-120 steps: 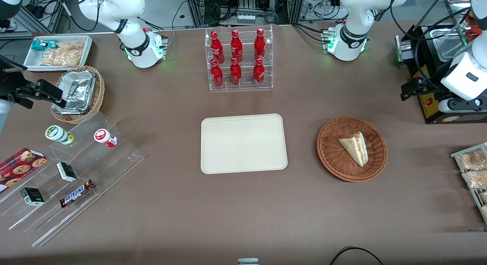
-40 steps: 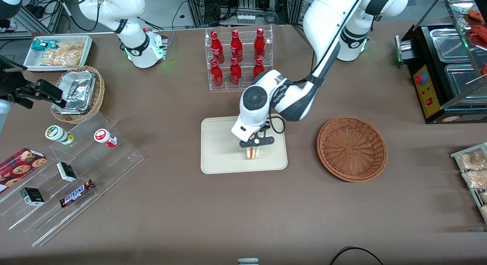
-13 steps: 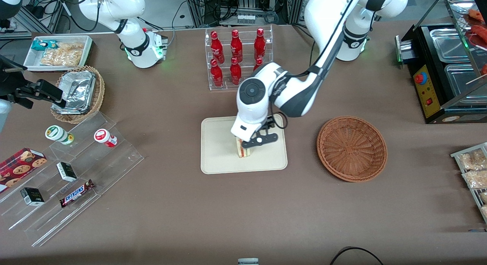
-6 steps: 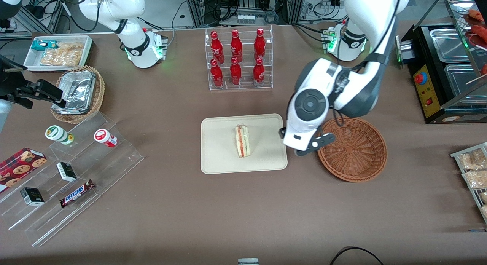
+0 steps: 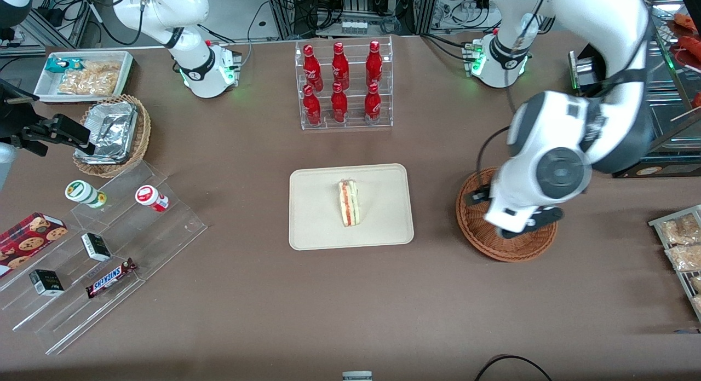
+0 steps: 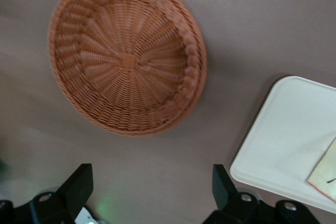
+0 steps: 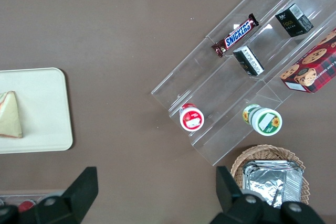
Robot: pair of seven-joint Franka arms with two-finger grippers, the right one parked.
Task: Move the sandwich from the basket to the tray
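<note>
Since the previous frame, the left arm's two-finger gripper (image 5: 517,222) has travelled from the gap between tray and basket to a position above the round, shallow, reddish-brown woven wicker basket (image 5: 482,240). The gripper hangs clear of the basket and holds nothing. In the left wrist view, its black fingers (image 6: 79,184) stand spread wide apart.

The basket sits toward the working arm's end of the table and contains no item; its woven floor (image 6: 126,61) is fully exposed in the left wrist view.

The small triangular sandwich wedge of pale bread (image 5: 349,202) has not shifted since the previous frame. It rests on the flat rectangular cream-beige plastic tray (image 5: 317,217), near the tray's centre, with the red and light filling layers of its cut edge facing upward. The sandwich is free of the gripper and well apart from it.

The tray lies beside the basket, not touching it. A clear acrylic rack of red bottles (image 5: 342,85) stands farther from the front camera than the tray.
</note>
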